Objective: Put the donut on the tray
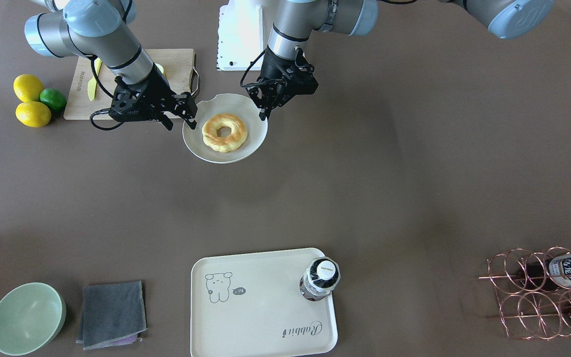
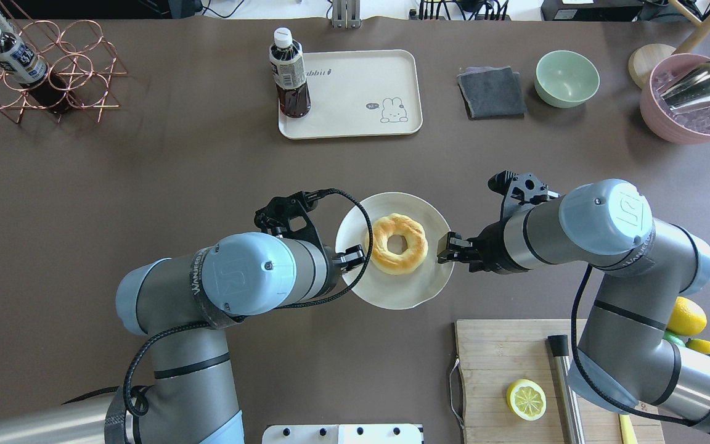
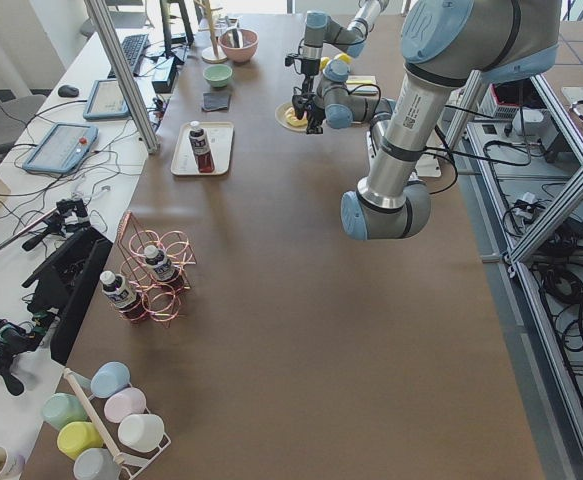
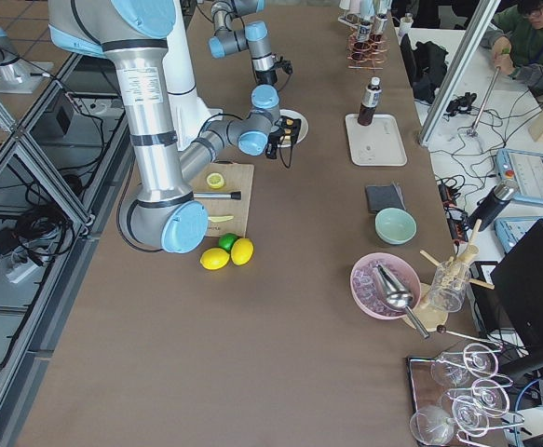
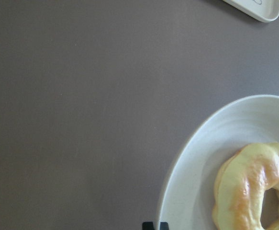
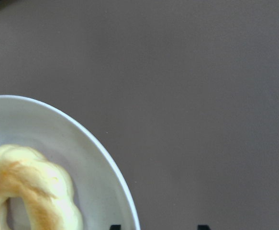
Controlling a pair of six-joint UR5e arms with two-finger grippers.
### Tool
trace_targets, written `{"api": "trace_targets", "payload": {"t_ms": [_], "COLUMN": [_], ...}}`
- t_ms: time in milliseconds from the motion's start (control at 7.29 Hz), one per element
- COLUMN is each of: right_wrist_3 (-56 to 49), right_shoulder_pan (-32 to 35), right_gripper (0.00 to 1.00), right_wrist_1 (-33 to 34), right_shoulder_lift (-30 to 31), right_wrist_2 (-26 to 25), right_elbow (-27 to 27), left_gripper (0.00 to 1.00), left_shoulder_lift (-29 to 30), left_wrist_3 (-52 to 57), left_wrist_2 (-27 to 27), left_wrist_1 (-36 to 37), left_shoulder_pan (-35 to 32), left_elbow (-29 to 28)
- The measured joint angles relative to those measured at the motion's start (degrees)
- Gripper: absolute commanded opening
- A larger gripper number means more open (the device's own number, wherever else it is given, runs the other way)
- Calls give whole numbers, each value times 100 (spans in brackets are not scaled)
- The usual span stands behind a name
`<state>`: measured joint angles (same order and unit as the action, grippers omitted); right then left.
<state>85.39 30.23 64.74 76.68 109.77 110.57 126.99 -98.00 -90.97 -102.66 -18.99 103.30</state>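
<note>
From across the table, the donut (image 1: pixel 224 132) lies flat in the middle of a round white plate (image 1: pixel 214 157) held in the air over the far half of the table (image 1: pixel 414 188). The right gripper (image 1: pixel 181 121) is at the plate's rim on one side with its two fingers spread. The left gripper (image 1: pixel 265 114) is at the opposite rim, and its fingers come down to what looks like a single point. The donut sits between the two, touching neither. The tray (image 1: pixel 256 317) is well apart on the near side, and a bottle (image 1: pixel 320 278) stands in one of its corners.

From overhead, the donut (image 2: pixel 398 243) is again in the plate (image 2: pixel 392 301), with the left gripper (image 2: pixel 355 254) over the rim on its left and the right gripper (image 2: pixel 444 248) over the rim on its right. The tray (image 2: pixel 361 111) is far ahead of both.

The two side views show the plate and both arms small and far off, too small to add detail.

In the left wrist view, two dark fingertips (image 5: pixel 149 225) sit pressed almost together at the lower edge, just at the plate's rim (image 5: pixel 187 182) — closed, with the rim visible between them. The donut (image 5: pixel 244 191) lies just beside them, inside the plate.

In the right wrist view, the fingertips (image 6: pixel 115 227) stand wide apart — released — with the plate's rim (image 6: pixel 101 163) running between them. I cannot tell whether they touch it. The donut (image 6: pixel 34 187) is near, further into the plate.
</note>
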Motion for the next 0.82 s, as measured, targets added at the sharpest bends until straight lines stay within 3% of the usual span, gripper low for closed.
{"api": "trace_targets", "payload": {"t_ms": [549,686,824], "right_wrist_3": [660,719,741], "right_shoulder_pan": [-20,-22,-21], "right_gripper": [0,0,0], "right_wrist_1": [-3,-10,-11], "right_shoulder_lift": [-195,-208,-207], "right_wrist_2": [-35,-29,-22], "right_elbow": [17,30,54], "left_gripper": [0,61,98], "left_shoulder_lift": [-11,-11,-19], "left_wrist_3": [7,11,37], "left_wrist_2": [1,0,-5], "left_wrist_1": [1,-2,-2], "left_shoulder_pan": [-1,-4,-7], "left_elbow": [19,29,55]}}
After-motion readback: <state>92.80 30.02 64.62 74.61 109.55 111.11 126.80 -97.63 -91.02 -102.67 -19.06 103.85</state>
